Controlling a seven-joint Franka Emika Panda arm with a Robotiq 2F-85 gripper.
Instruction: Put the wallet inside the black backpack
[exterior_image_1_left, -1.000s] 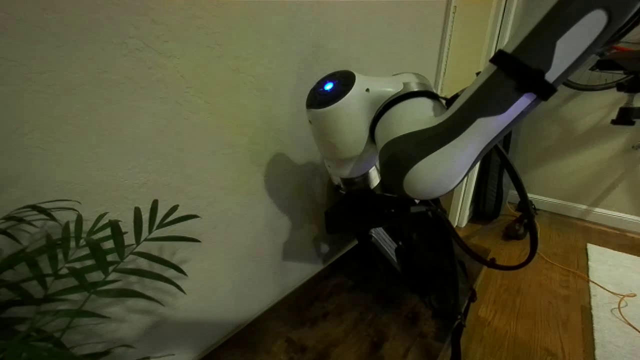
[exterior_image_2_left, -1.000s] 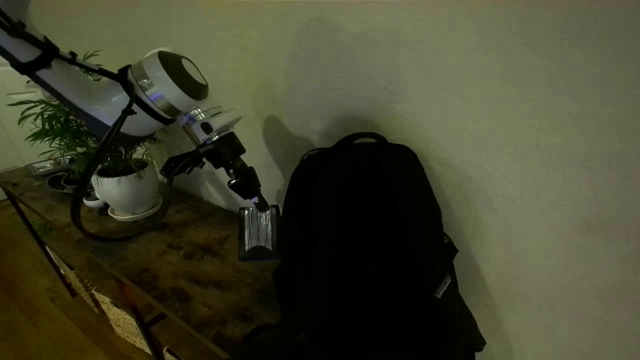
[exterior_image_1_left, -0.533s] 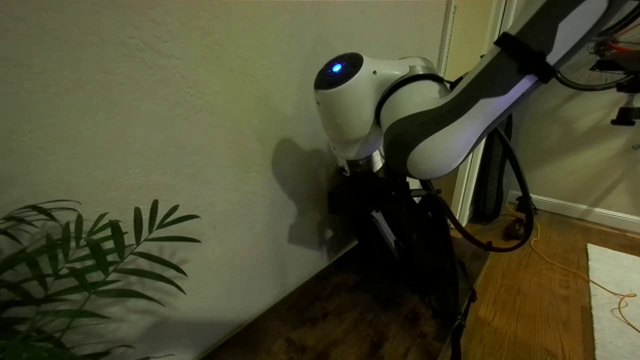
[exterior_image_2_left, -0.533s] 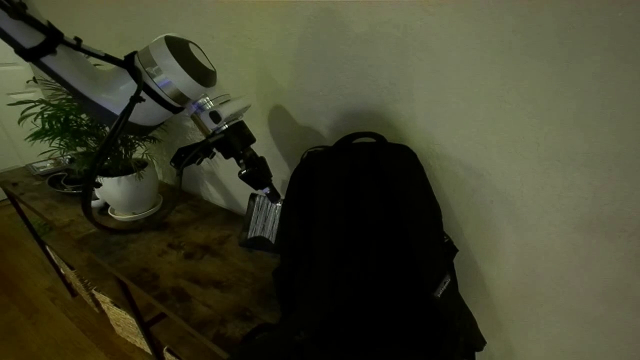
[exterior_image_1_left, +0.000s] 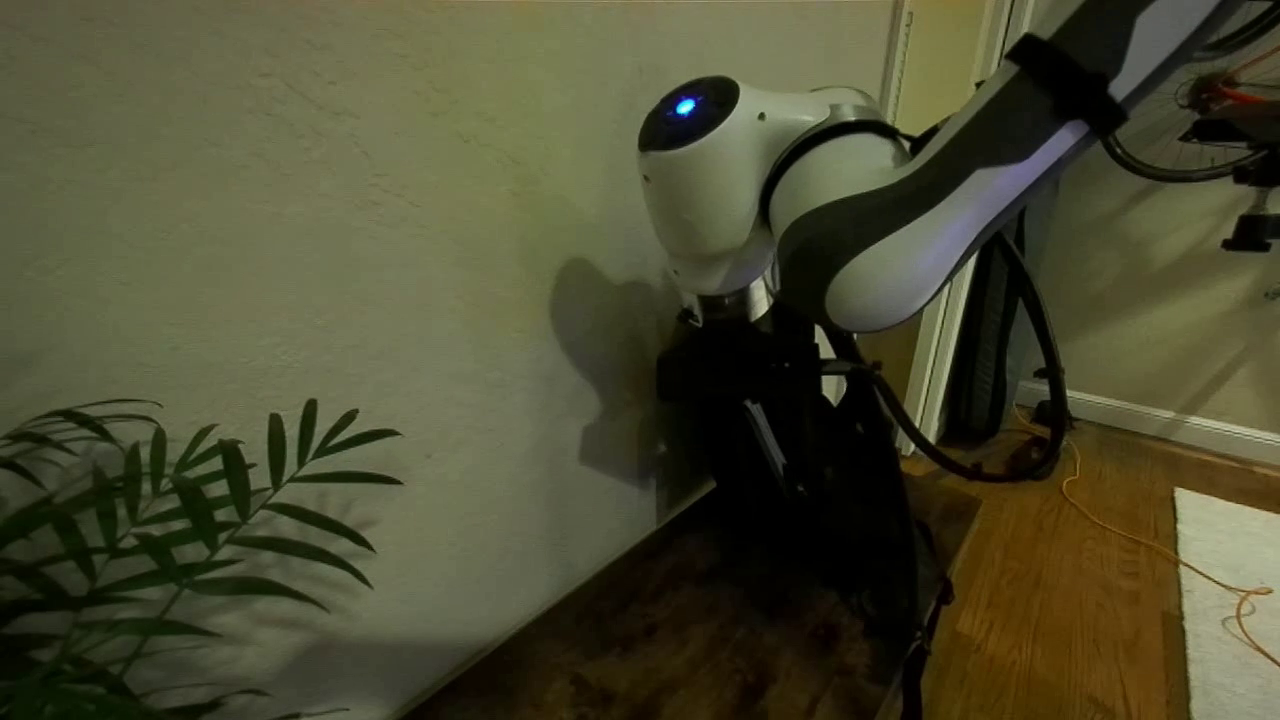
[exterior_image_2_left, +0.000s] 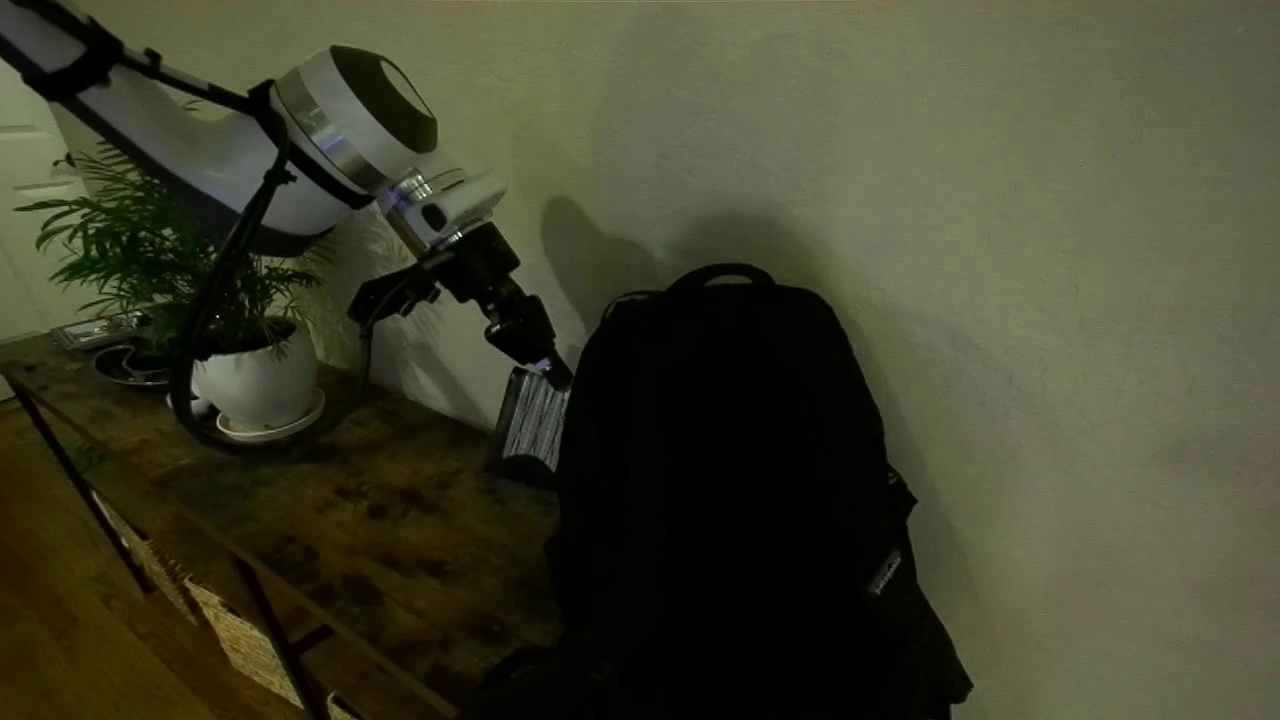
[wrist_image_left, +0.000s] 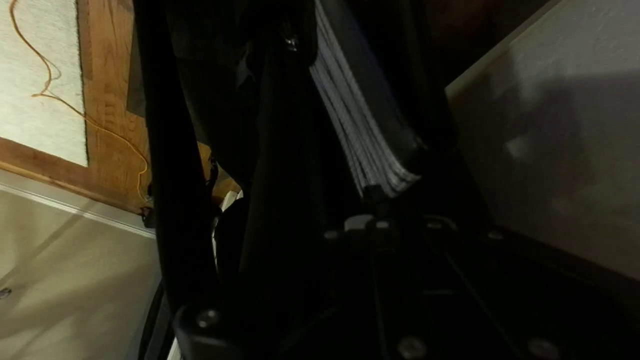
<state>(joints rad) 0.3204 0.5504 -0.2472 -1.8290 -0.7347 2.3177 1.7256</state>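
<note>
The wallet (exterior_image_2_left: 533, 425), dark with a pale grey ribbed face, hangs tilted from my gripper (exterior_image_2_left: 561, 378) in an exterior view. It is above the table, and its right side is cut off by the left outline of the black backpack (exterior_image_2_left: 730, 480). Whether they touch cannot be told. The wallet shows as a pale strip (exterior_image_1_left: 768, 440) in an exterior view, before the dark backpack (exterior_image_1_left: 865, 500). In the wrist view the wallet (wrist_image_left: 362, 115) extends from the dark fingertips (wrist_image_left: 377, 197), beside black backpack fabric (wrist_image_left: 210, 90). The fingers are shut on its end; the backpack's opening is too dark to make out.
The backpack stands on a brown wooden table (exterior_image_2_left: 380, 540) against the pale wall (exterior_image_2_left: 1050, 250). A plant in a white pot (exterior_image_2_left: 262, 380) stands behind the arm; its leaves (exterior_image_1_left: 200, 540) also show. A backpack strap (exterior_image_1_left: 915, 660) hangs by the table's edge.
My arm has risen and moved slightly toward the backpack, carrying the wallet up. The wallet has tilted, and more of its right side is now cut off by the backpack's outline.
</note>
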